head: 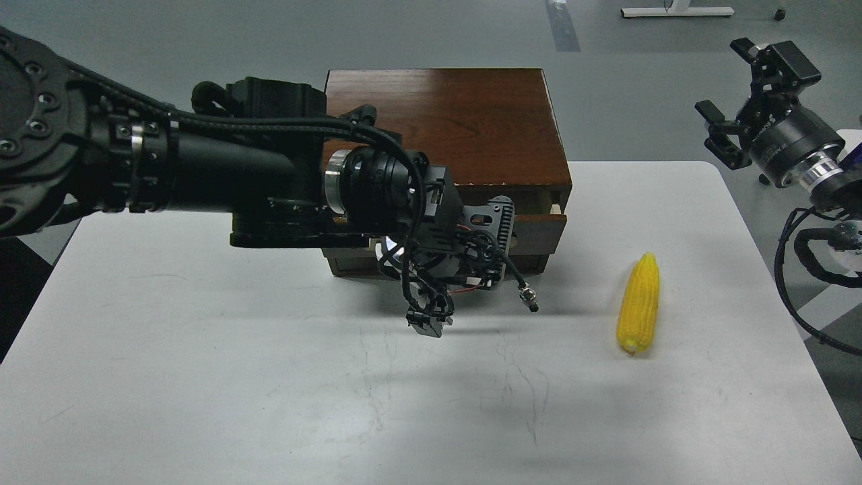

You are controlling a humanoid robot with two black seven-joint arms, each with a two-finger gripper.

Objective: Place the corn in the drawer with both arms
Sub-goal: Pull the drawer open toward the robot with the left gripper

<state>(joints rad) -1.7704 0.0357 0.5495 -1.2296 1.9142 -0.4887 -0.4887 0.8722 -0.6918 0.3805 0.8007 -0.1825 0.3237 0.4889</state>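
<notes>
Left arm at the drawer, corn waiting.

The left gripper [481, 249] covers the slightly open dark brown wooden drawer [542, 228]; I cannot tell its fingers. Right of the drawer, the bright yellow corn cob [638, 304] lies on the white desk [269, 391]; the right gripper [741, 101], fingers apart, should next grasp it.

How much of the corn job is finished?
Only the start. The drawer looks pulled out a little, with the left claw right in front of it, hiding the handle. Nothing is being carried: the corn lies on the white table, and the right claw hangs open off to the side. Picking up the corn and putting it inside are left.
</notes>
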